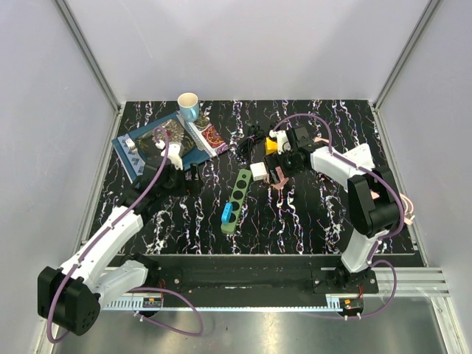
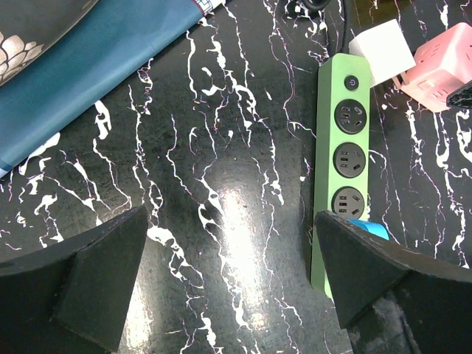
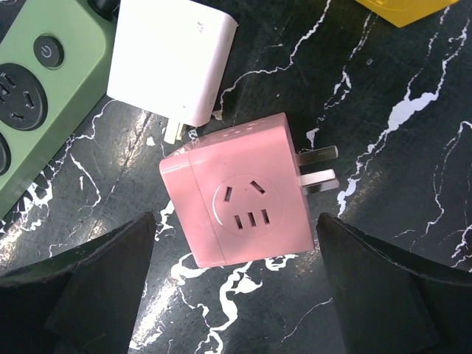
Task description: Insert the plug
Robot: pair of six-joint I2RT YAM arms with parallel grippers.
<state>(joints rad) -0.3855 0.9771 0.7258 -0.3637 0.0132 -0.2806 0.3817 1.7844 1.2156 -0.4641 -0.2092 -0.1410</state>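
I have the right hand [image 3: 232,247] spread wide above the pink plug [image 3: 236,199], one finger on each side of it. I cannot tell whether either finger touches it. The plug lies flat on the marbled black worktop [image 1: 310,214] with its socket face up and its two prongs pointing off to one side, outside any socket. A white adapter [image 3: 173,59] lies just beside its far corner, and a yellow block [image 1: 272,146] sits farther back.

The green power strip [image 1: 237,200] lies to the left of these, near mid-worktop. A blue plug [image 1: 227,214] is seated in a socket toward its near end, and the three sockets beyond it show bare.

The left hand [image 2: 228,287] is also wide, holding nothing, over bare worktop left of the strip. At far left a cup [image 1: 189,105] stands upright by a blue mat [image 1: 127,147].
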